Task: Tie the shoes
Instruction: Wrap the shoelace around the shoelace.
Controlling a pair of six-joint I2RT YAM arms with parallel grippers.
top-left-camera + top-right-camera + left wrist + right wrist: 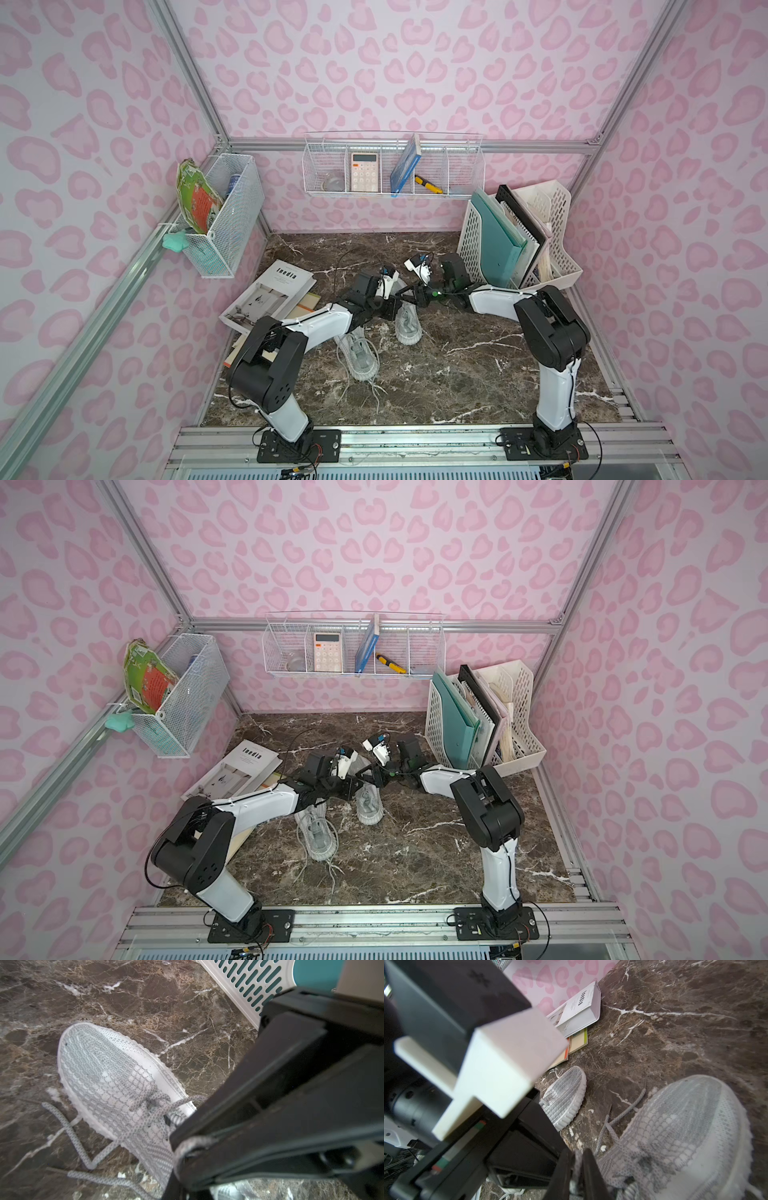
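Observation:
Two light grey knit shoes lie on the marble table. The farther shoe (409, 326) (369, 808) (104, 1072) (685, 1126) sits under both grippers. The nearer shoe (360, 361) (318, 837) (566, 1095) lies beside the left arm, and its loose laces (376, 390) trail toward the front. My right gripper (400, 296) (365, 776) (576, 1167) is closing on a grey lace of the farther shoe. That lace (182, 1151) curves from the right gripper's tip down into my left gripper (390, 311) (352, 788) (175, 1189), which is shut on it.
A stack of books (270, 295) (579, 1007) lies at the left wall. A white file organiser (519, 241) (249, 982) with folders stands at the back right. Wire baskets (392, 166) (220, 216) hang on the walls above the table.

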